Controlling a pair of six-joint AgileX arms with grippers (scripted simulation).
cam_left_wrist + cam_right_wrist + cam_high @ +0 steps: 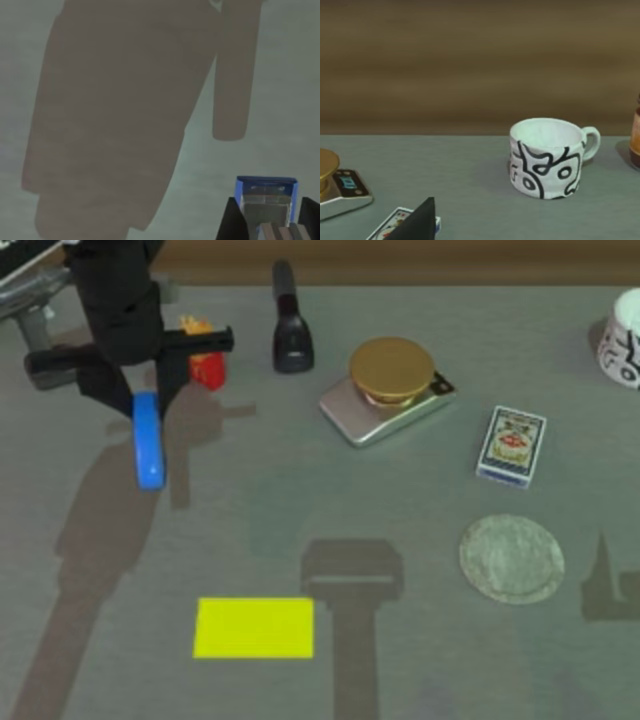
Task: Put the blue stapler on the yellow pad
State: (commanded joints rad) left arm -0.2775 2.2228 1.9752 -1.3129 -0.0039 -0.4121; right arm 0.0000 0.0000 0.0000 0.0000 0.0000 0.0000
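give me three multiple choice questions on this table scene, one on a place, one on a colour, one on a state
1. Where is the yellow pad?
A. near edge, left of centre
B. beside the mug
C. under the scale

2. What colour is the stapler?
A. red
B. blue
C. black

3. How is the stapler now?
A. lying on the pad
B. held in the left gripper
C. held in the right gripper

Answers: 1 A, the top view shows it low and left of the middle. 2 B, bright blue. 3 B, the left wrist view shows dark fingers on either side of it, far from the pad.
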